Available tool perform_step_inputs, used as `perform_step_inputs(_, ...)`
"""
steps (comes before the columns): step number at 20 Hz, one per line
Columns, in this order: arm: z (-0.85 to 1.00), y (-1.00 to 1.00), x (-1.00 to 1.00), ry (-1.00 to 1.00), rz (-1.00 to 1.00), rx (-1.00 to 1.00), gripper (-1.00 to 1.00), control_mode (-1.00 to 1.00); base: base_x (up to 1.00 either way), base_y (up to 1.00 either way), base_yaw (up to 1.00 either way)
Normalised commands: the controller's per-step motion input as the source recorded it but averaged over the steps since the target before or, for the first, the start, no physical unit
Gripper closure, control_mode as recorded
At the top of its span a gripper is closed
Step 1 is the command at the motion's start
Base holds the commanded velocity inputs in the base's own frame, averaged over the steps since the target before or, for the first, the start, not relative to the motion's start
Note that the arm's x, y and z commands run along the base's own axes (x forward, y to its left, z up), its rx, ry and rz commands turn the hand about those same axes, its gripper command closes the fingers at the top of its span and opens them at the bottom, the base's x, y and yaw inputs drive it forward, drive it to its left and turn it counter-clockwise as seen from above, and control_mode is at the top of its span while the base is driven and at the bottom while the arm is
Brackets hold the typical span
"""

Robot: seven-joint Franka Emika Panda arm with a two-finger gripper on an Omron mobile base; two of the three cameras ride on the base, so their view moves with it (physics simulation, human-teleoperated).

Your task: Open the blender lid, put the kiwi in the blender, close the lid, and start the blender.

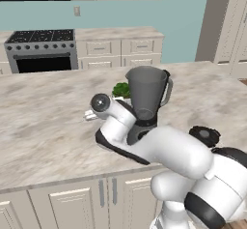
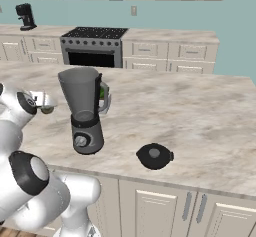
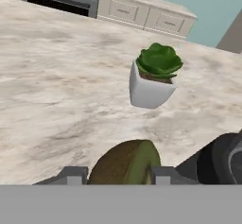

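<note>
The blender lid (image 2: pixel 155 156) lies off on the surface (image 2: pixel 200 121). The hand (image 3: pixel 119 175) pinches the kiwi (image 3: pixel 125 164); next, lift it over the open blender (image 2: pixel 85 112).

Marble counter (image 2: pixel 200 111) before me carries the blender (image 2: pixel 85 111), the blender lid (image 2: pixel 154 156) to its right, potted plant (image 3: pixel 155 76) behind.

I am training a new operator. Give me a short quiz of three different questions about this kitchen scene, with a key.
1. True or false: the round black blender lid sits on the smoky translucent blender jar.
2. What does the gripper hold? A) brownish-green fuzzy kiwi B) lid C) nothing
3. Fill in: beyond the kiwi in the hand view stands a leafy green plant in a ___ pot.

Key: 1 false; 2 A; 3 white.
</note>
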Motion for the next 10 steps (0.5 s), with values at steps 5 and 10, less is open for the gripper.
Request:
perform_step_inputs(5, 0.99, -0.01, -0.20, 0.00, 0.00, 0.00, 1.00, -1.00, 0.00, 0.00, 0.00)
perform_step_inputs(10, 0.94, -0.06, -0.27, 0.00, -0.01, 0.00, 1.00, -1.00, 0.00, 0.00, 0.00)
